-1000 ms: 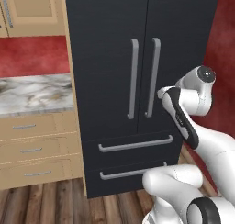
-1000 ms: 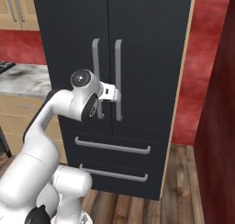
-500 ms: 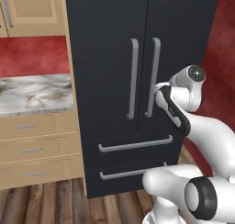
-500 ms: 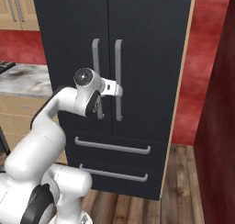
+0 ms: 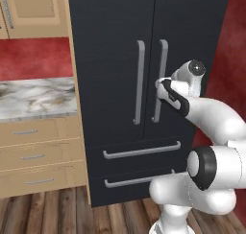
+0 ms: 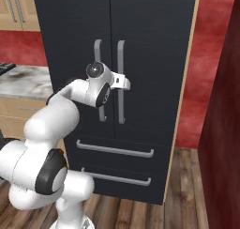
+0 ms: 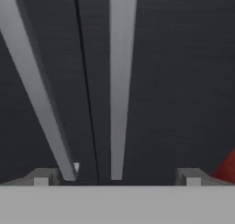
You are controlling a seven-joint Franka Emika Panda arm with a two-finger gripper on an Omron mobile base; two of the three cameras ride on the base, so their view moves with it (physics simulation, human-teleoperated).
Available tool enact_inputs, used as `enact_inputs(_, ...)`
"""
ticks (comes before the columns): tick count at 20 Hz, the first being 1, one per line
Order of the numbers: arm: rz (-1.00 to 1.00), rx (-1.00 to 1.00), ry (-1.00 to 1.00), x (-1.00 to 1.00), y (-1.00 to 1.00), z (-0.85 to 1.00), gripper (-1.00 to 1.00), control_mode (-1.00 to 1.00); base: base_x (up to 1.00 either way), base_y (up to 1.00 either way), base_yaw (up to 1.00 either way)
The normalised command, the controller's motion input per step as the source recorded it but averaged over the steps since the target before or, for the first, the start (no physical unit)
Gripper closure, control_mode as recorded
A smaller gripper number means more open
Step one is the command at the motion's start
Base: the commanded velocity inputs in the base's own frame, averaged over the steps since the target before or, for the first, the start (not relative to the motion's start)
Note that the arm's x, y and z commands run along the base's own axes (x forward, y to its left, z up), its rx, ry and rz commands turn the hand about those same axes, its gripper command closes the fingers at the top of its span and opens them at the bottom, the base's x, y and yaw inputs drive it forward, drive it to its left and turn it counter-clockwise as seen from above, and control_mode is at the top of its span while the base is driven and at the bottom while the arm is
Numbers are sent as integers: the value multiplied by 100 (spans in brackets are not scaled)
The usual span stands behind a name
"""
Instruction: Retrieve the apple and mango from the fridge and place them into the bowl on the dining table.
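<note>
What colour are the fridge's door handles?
Light grey handles on the black fridge, clearest in the right base view.

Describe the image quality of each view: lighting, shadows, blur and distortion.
Left base view: flat, even rendered light, the fridge sharp, its handles casting only faint shadows. Right base view: similarly even, no glare on the black doors, arm edges crisp. Hand view: soft and blurry up close, the two grey bar handles splayed by perspective, the open gripper straddling the right-hand one.
</note>
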Motion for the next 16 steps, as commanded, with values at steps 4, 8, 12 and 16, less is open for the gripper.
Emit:
enact_inputs(4, 0, 0, 0, 70, -3, 0, -100, -100, 0, 0, 0)
enact_inputs(8, 0, 0, 0, 69, -14, 0, -100, -100, 0, 0, 0)
enact_inputs(12, 0, 0, -1, 65, -21, 0, -100, -100, 0, 0, 0)
enact_inputs(16, 0, 0, -4, 54, -15, -2, -100, -100, 0, 0, 0)
